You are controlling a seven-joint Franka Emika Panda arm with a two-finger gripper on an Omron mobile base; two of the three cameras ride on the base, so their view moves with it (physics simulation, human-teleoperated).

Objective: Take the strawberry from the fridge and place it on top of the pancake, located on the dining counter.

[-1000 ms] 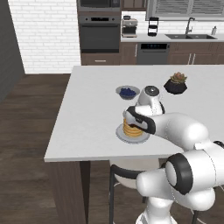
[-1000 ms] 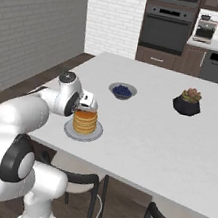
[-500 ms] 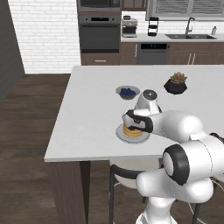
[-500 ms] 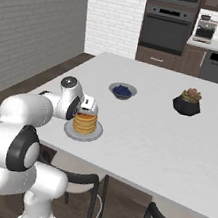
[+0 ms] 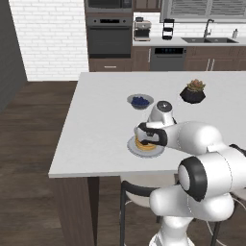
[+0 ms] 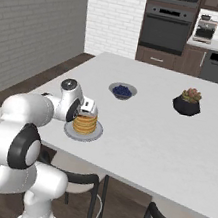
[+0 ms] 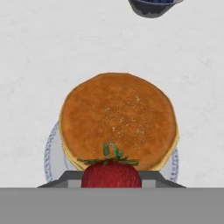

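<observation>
Gripper: I see my gripper [image 7: 111,177] squeezed on the strawberry [image 7: 111,174], one dark tip on each side of it.
Strawberry: It is round, red and shiny, with small pointy green leaves on top. It sits right between my tips, over the near edge of the pancake [image 7: 119,120].
Pancake: Just past my tips is a flat round golden-brown stack. Its top looks rough, with tiny pale specks. The side views show me it is a few cakes tall [image 6: 84,123].
Plate: A thin round grey plate [image 7: 51,154] peeks out under the stack.
Dining counter: The white slab [image 5: 96,125] under my gripper is smooth, with faint grey marks.
Bowl: Farther out I see a small round bowl [image 6: 122,91] of dark blue berries. The hand view shows just its bottom edge.
Plant: Farthest off, the side views show me a dark chunky pot [image 5: 193,94] with a spiky plant.
Arm: From the sides my white arm covers the berry, so I can't see it there.
</observation>
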